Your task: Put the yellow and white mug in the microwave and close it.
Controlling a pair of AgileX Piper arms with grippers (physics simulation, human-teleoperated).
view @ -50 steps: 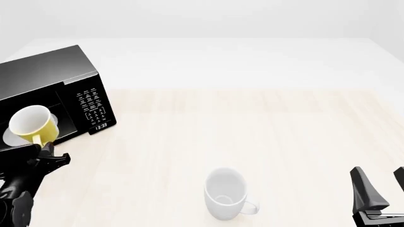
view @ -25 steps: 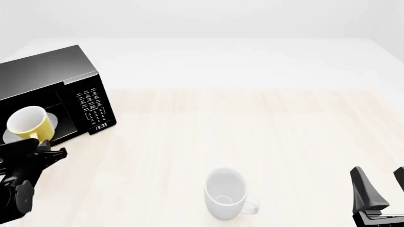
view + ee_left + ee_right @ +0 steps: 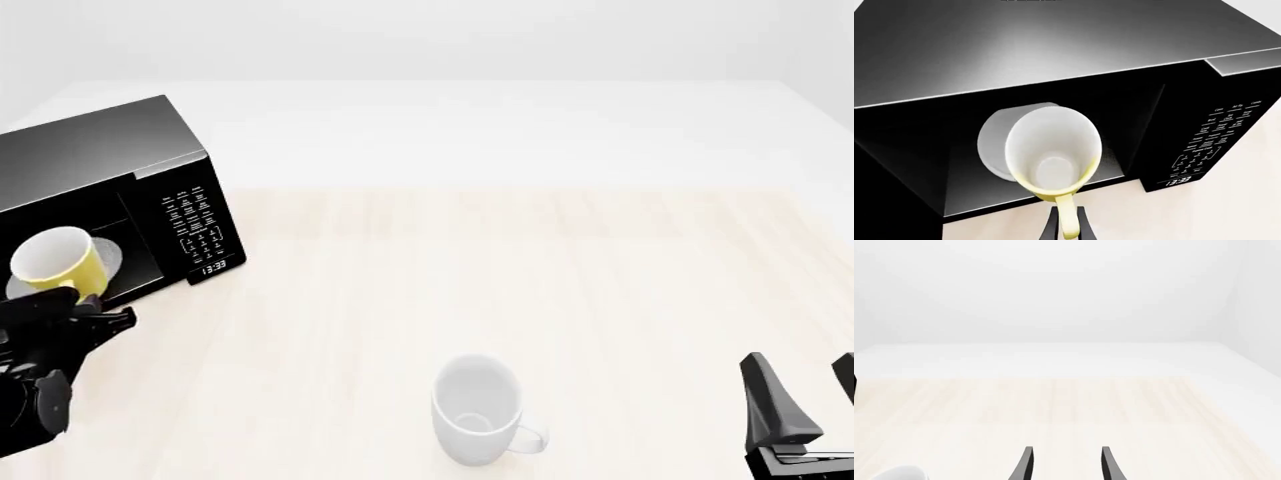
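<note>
At the mouth of the open microwave (image 3: 120,190), the yellow and white mug (image 3: 56,262) hangs tipped on its side, white inside facing outward, in front of the round white plate (image 3: 997,142). Its yellow handle is pinched by the left gripper (image 3: 1066,231), whose jaws are closed on it. Well apart, mid-table (image 3: 534,270), a larger white mug (image 3: 478,410) lies. Near the right edge, the right gripper (image 3: 807,400) hovers with jaws spread, holding nothing.

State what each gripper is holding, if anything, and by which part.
The left gripper holds the yellow and white mug by its handle. The right gripper is open and holds nothing.
</note>
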